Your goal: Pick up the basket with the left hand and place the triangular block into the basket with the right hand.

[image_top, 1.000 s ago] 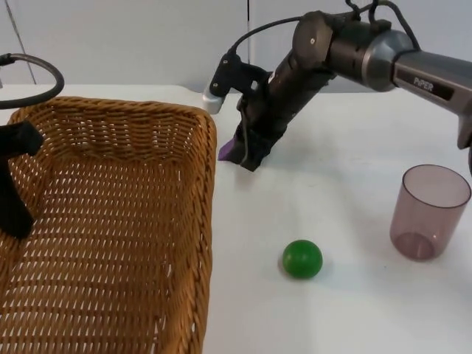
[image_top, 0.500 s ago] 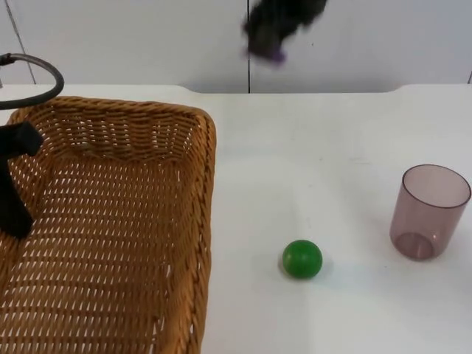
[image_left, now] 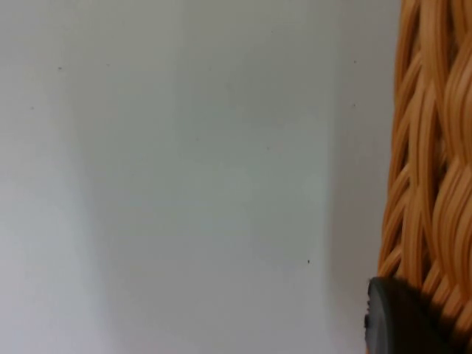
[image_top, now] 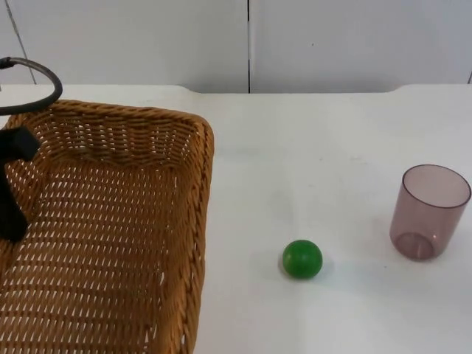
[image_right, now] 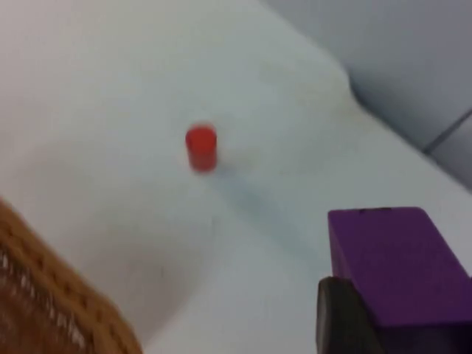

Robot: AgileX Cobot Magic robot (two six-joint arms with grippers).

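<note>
I see the left tool [image_top: 11,214] clamped on the wicker basket [image_top: 110,221] at the frame's left. My right tool [image_right: 354,324] grips the purple block [image_right: 398,265], raised above the bench [image_top: 332,133]. Dropping it in remains.

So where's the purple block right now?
The purple block is in the right wrist view, held in the right gripper above the white table, with a small red cylinder and the basket below.
</note>
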